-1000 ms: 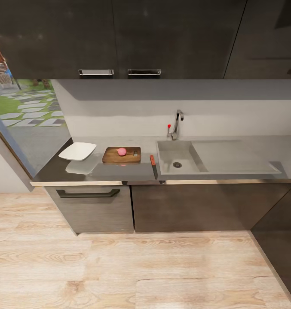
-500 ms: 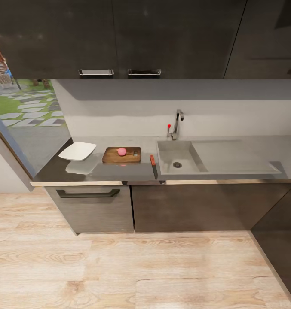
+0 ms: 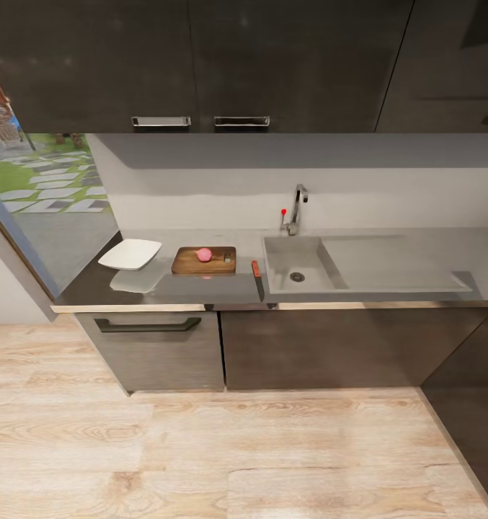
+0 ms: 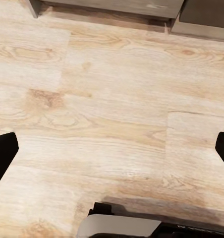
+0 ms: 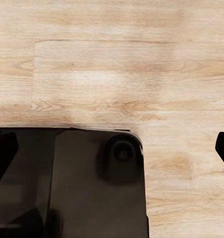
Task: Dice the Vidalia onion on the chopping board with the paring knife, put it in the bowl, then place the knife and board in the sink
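Comparing with the earlier frames: no change. Vidalia onion [image 3: 205,254] sits on the chopping board [image 3: 204,262], bowl [image 3: 130,254] to its left on the countertop [image 3: 193,290]. Paring knife [image 3: 257,278] lies at the sink [image 3: 308,264] edge. Left gripper [image 4: 112,148] and right gripper [image 5: 112,148] jaws spread wide, probably empty, over wood floor [image 4: 112,99].

Sitting on the table [image 3: 200,292] are one Vidalia onion [image 3: 204,254], one chopping board [image 3: 204,261], one paring knife [image 3: 257,278], one bowl [image 3: 130,254] and one sink [image 3: 301,263].
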Controlling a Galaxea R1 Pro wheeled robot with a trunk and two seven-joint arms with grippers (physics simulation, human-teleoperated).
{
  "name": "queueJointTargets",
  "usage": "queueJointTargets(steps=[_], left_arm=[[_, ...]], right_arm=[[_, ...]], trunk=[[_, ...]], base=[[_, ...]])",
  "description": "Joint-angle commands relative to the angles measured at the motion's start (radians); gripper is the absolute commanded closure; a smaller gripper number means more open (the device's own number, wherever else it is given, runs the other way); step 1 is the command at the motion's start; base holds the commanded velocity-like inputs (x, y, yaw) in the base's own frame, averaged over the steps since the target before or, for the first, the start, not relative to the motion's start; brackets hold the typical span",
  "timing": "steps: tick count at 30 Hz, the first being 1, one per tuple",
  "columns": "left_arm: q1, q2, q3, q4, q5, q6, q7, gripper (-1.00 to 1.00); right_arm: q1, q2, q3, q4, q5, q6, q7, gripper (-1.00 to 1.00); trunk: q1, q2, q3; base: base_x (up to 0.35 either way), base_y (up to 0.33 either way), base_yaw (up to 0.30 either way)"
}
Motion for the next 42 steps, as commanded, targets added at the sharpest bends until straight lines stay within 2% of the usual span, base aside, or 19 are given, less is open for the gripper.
queueJointTargets(steps=[1, 9, 14, 18, 20, 23, 24, 25, 30, 31, 33, 34, 35, 37, 39, 40, 41, 42], left_arm=[[-0.001, 0.001, -0.009, 0.002, 0.009, -0.004, 0.003, -1.00], [-0.001, 0.001, -0.021, 0.011, 0.009, -0.004, 0.003, -1.00], [-0.001, 0.001, -0.022, 0.011, 0.009, -0.004, 0.003, -1.00], [-0.001, 0.001, -0.023, 0.011, 0.009, -0.004, 0.003, -1.00], [-0.001, 0.001, -0.023, 0.012, 0.009, -0.004, 0.003, -1.00], [-0.001, 0.000, -0.024, 0.016, 0.009, -0.004, 0.003, -1.00], [-0.001, -0.001, -0.024, 0.016, 0.009, -0.004, 0.003, -1.00], [-0.001, -0.001, -0.024, 0.018, 0.009, -0.004, 0.003, -1.00], [-0.001, -0.001, -0.037, 0.021, 0.009, -0.004, 0.003, -1.00], [-0.001, -0.001, -0.040, 0.022, 0.009, -0.004, 0.003, -1.00], [-0.001, -0.001, -0.051, 0.022, 0.009, -0.004, 0.003, -1.00], [-0.001, -0.001, -0.054, 0.022, 0.009, -0.004, 0.003, -1.00], [-0.001, -0.001, -0.056, 0.023, 0.009, -0.004, 0.003, -1.00], [-0.001, -0.001, -0.057, 0.023, 0.009, -0.004, 0.003, -1.00], [-0.001, -0.001, -0.058, 0.026, 0.009, -0.004, 0.003, -1.00], [-0.001, -0.001, -0.058, 0.027, 0.009, -0.004, 0.003, -1.00], [-0.001, -0.001, -0.058, 0.028, 0.009, -0.004, 0.003, -1.00], [-0.001, -0.001, -0.058, 0.028, 0.009, -0.004, 0.003, -1.00]], right_arm=[[0.000, 0.001, -0.005, -0.002, 0.011, 0.000, -0.006, -1.00], [0.000, 0.009, -0.006, -0.006, 0.008, 0.000, -0.006, -1.00], [0.000, 0.011, -0.006, -0.043, 0.008, -0.001, -0.008, -1.00], [0.000, 0.007, -0.007, -0.222, 0.006, 0.012, -0.016, -1.00], [0.000, 0.005, -0.007, -0.336, 0.005, 0.068, -0.017, -1.00], [0.000, 0.003, -0.008, -0.563, -0.009, 0.271, -0.016, -1.00], [0.000, 0.002, -0.008, -0.602, -0.012, 0.309, -0.016, -1.00], [0.000, 0.003, -0.008, -0.795, -0.027, 0.472, -0.016, -1.00], [-0.001, 0.003, -0.008, -1.181, -0.035, 0.744, -0.017, -1.00], [-0.001, 0.003, -0.008, -1.214, -0.035, 0.776, -0.017, -1.00], [-0.022, 0.004, -0.007, -1.310, -0.035, 0.896, -0.017, -1.00], [-0.069, 0.005, -0.006, -1.344, -0.035, 0.960, -0.020, -1.00], [-0.111, 0.006, -0.005, -1.357, -0.035, 0.997, -0.024, -1.00], [-0.156, 0.007, -0.004, -1.365, -0.035, 1.037, -0.030, -1.00], [-0.243, 0.007, -0.003, -1.374, -0.035, 1.136, -0.040, -1.00], [-0.291, 0.008, -0.003, -1.376, -0.034, 1.188, -0.044, -1.00], [-0.373, 0.008, -0.002, -1.377, -0.035, 1.260, -0.050, -1.00], [-0.430, 0.008, -0.002, -1.377, -0.035, 1.304, -0.053, -1.00]], trunk=[[0.001, -0.002, -0.002], [0.001, -0.002, -0.002], [0.001, -0.002, -0.002], [0.001, -0.002, -0.002], [0.001, -0.002, -0.002], [0.001, -0.002, -0.002], [0.001, -0.002, -0.002], [0.001, -0.002, -0.002], [0.001, -0.002, -0.002], [0.001, -0.002, -0.002], [0.001, -0.002, -0.002], [0.001, -0.002, -0.002], [0.001, -0.002, -0.002], [0.001, -0.002, -0.002], [0.001, -0.002, -0.002], [0.001, -0.002, -0.002], [0.001, -0.002, -0.002], [0.001, -0.002, -0.002]], base=[[0.000, 0.000, 0.000], [0.000, 0.000, 0.000], [0.000, 0.000, 0.000], [0.000, 0.000, 0.000], [0.000, 0.000, 0.000], [0.000, 0.000, 0.000], [0.000, 0.000, 0.000], [0.000, 0.000, 0.000], [0.000, 0.000, 0.000], [0.000, 0.000, 0.000], [0.000, 0.000, 0.000], [0.000, 0.000, 0.000], [0.000, 0.000, 0.000], [0.000, 0.000, 0.000], [0.000, 0.000, 0.000], [0.000, 0.000, 0.000], [0.000, 0.000, 0.000], [0.000, 0.000, 0.000]])
